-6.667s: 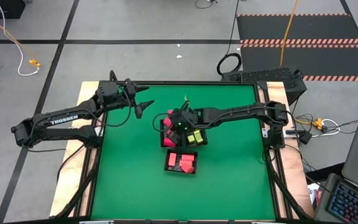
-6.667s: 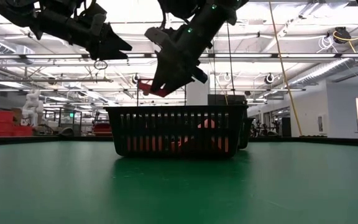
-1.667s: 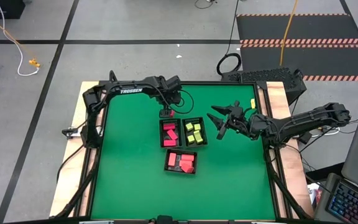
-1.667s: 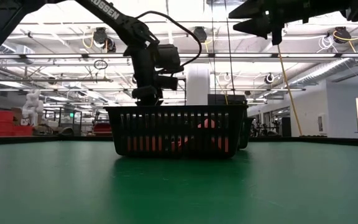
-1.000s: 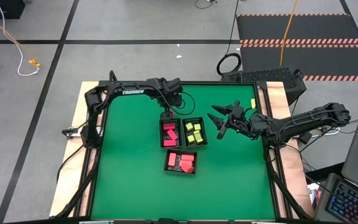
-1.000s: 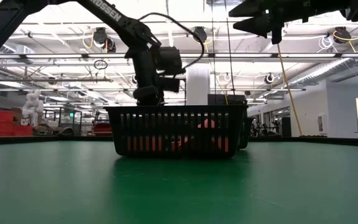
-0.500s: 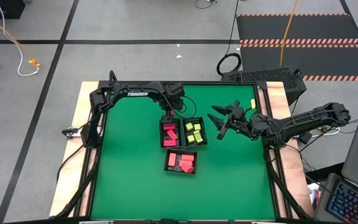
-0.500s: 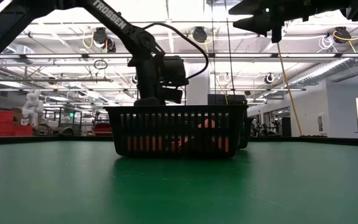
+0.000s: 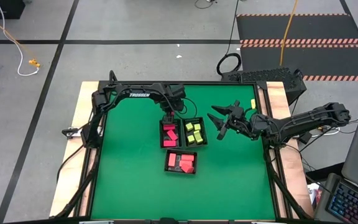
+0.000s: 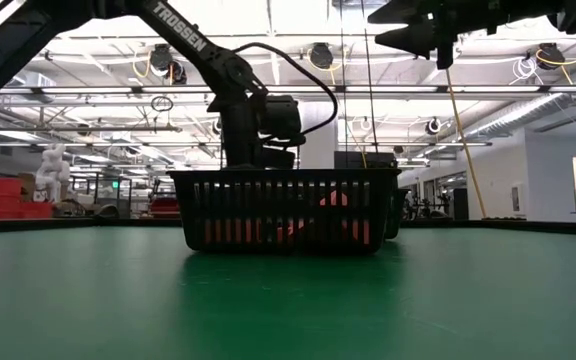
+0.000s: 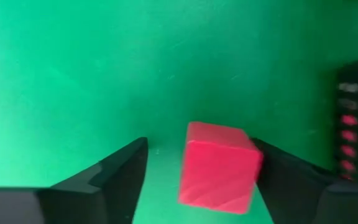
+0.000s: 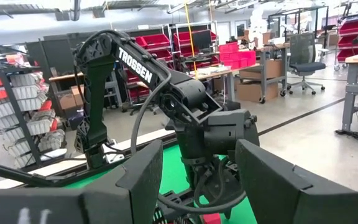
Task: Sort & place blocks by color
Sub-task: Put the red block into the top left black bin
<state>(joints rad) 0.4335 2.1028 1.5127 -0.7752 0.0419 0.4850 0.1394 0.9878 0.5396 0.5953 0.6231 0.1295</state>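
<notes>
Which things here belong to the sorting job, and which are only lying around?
Job: red cube between the open left pincer; red blocks, yellow-green blocks and more red blocks in trays; right pincer, waiting open.
Not the job: yellow cable on the floor; laptop.

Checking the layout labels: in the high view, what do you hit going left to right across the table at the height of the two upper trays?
Left gripper over a red block → tray of red blocks → tray of yellow-green blocks → right gripper, open and over the mat.
</notes>
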